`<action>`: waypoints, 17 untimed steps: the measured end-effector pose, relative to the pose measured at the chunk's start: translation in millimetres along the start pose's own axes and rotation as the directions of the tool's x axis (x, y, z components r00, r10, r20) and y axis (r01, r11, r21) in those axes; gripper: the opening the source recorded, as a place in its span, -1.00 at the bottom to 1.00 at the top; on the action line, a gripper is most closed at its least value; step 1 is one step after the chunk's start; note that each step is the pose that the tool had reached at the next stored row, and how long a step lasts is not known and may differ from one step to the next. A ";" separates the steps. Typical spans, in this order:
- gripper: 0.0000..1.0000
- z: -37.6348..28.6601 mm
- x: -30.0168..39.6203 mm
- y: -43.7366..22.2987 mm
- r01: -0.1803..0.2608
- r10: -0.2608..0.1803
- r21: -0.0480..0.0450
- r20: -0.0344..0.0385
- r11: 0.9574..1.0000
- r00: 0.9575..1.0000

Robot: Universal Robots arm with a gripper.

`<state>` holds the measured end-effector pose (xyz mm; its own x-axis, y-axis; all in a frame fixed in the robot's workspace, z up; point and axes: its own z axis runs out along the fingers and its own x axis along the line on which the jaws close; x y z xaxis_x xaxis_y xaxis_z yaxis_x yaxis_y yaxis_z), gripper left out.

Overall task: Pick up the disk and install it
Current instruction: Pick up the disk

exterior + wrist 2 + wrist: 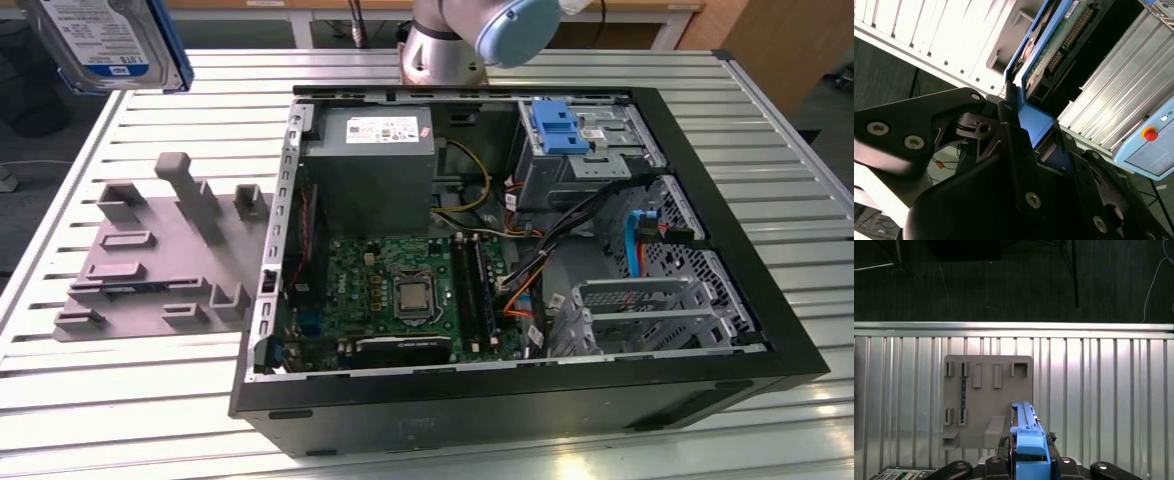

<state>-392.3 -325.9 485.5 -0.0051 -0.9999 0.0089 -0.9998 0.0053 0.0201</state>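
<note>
The disk (pixel 107 40) hangs high above the table at the exterior view's far left, and its white-and-blue label and blue side rail show. In the second wrist view my gripper (pixel 1036 125) is shut on the disk (pixel 1054 45), with black fingers (pixel 1009 125) on either side of its blue rail. The disk's green circuit board faces that camera. In the first wrist view the disk (pixel 1026 425) stands edge-on between the fingers (pixel 999 460), above the grey fixture board (pixel 988 400).
An open black computer case (pixel 521 400) lies on the slatted metal table (pixel 134 400). Inside are a grey power supply (pixel 367 150), a motherboard (pixel 400 290) and a drive cage with a blue bracket (pixel 558 125). The grey fixture board (pixel 160 250) lies beside the case, and the arm's base (pixel 467 40) stands behind it.
</note>
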 end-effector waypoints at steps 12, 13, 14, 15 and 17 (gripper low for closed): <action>-0.27 -0.4 3.1 -22.3 0.000 0.000 -0.001 -0.003 1.000 1.000; -0.27 -0.4 3.1 -24.1 0.000 0.000 -0.001 -0.003 1.000 1.000; -0.27 -0.5 3.1 -25.7 0.000 0.000 -0.001 -0.003 1.000 1.000; -0.27 -0.5 3.1 -26.8 0.000 0.000 -0.001 -0.003 1.000 1.000; -0.27 -0.5 3.2 -27.4 0.000 0.000 -0.001 -0.003 1.000 1.000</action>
<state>-364.9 -329.2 485.5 -0.0052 -0.9999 0.0123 -0.9998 0.0055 0.0212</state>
